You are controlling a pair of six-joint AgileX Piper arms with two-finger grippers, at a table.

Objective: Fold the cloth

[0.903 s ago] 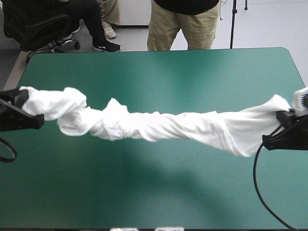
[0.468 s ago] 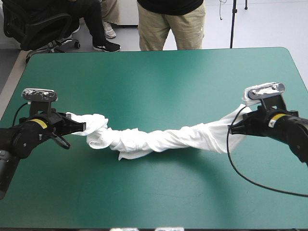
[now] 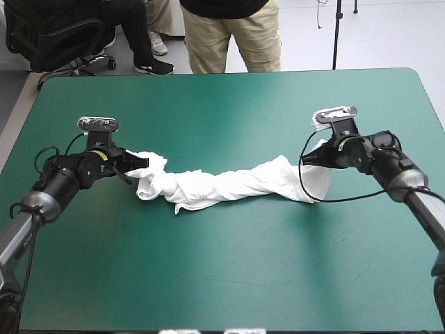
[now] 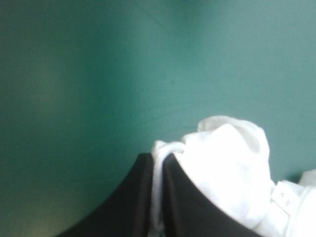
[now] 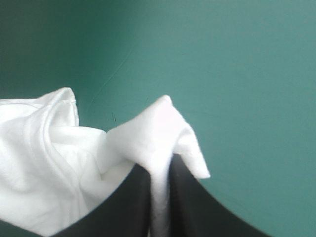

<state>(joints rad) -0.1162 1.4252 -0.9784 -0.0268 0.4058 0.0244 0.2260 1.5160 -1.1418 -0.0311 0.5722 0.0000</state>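
The white T-shirt (image 3: 229, 182) lies as a twisted rope across the middle of the teal-green table (image 3: 229, 271), sagging onto the cover. My left gripper (image 3: 141, 166) is shut on its left end, and my right gripper (image 3: 314, 158) is shut on its right end. In the left wrist view the black fingers (image 4: 143, 197) pinch a thin fold of T-shirt (image 4: 232, 163), with more cloth bunched beside them. A peaked corner of the T-shirt (image 5: 158, 133) sticks out between the nearly closed fingers (image 5: 185, 202) in the right wrist view, above the cover.
Bare teal-green cover lies in front of and behind the T-shirt. The table's far edge (image 3: 229, 72) runs along the back.
Both grippers have come inward from the table's side edges toward the middle and lowered. The T-shirt, earlier stretched taut in the air, now hangs slack and rests on the cover.
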